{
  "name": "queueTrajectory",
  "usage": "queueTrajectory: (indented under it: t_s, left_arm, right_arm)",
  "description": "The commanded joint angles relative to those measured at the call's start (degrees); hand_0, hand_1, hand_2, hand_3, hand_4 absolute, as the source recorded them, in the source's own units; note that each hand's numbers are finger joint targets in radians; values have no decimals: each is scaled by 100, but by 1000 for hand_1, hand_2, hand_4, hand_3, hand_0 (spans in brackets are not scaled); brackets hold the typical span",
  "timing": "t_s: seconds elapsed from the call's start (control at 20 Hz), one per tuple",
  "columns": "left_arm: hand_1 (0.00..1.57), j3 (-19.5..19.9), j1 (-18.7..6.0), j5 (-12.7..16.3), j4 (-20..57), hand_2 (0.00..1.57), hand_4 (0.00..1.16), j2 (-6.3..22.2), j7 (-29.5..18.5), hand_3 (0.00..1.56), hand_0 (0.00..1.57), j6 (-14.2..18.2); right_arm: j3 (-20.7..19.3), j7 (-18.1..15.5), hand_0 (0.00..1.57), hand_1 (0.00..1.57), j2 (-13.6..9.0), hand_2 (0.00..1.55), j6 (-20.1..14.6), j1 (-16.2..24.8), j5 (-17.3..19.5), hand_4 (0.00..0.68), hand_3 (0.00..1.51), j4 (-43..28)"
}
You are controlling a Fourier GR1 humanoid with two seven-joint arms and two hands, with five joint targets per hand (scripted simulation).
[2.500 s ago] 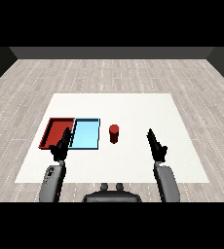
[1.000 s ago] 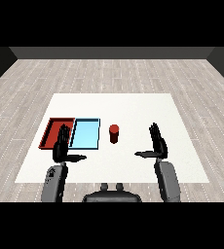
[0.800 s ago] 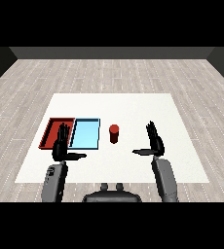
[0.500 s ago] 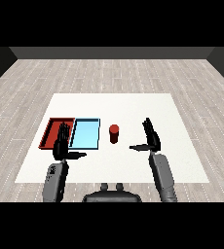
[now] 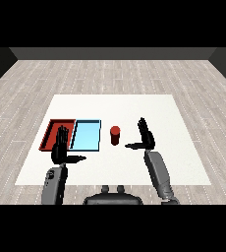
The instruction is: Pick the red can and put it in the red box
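The left hand [image 5: 60,146] hangs open over the red tray [image 5: 51,133], beside the blue tray [image 5: 86,135], holding nothing. The red can [image 5: 115,135] stands untouched on the table [image 5: 174,113]. The right hand [image 5: 144,139], fingers spread and empty, has swung inward toward it, so the grasp looks next.

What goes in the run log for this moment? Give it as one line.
stage: reach | red can: upright on table, untouched | right hand: open, beside can | left hand: open, over red tray | blue tray: holds nothing
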Motion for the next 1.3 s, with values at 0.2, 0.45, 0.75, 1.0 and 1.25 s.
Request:
queueTrajectory:
  t_s: [0.2,0.45,0.75,1.0,1.25]
  left_arm:
    - [0,-83,249,-115,-299,0,0,-58,22,0,0,103]
    - [0,120,-20,15,64,0,0,109,-118,0,0,-82]
    - [0,-30,-169,-54,-94,0,0,-35,170,0,0,116]
    - [0,1,58,49,21,0,0,-41,-168,0,0,-99]
    - [0,-41,-318,-32,-247,0,0,-89,448,0,0,257]
  right_arm:
    - [484,-390,0,0,39,0,-217,-169,-367,0,0,747]
    - [664,-742,0,0,41,0,-383,-505,-911,0,0,1380]
    - [1409,-884,0,0,41,0,-865,-921,-1656,0,0,1721]
    - [1342,-1413,0,0,42,0,-733,-1279,-1935,0,0,2672]
    - [1763,-1657,0,0,42,0,-796,-1290,-2368,0,0,2834]
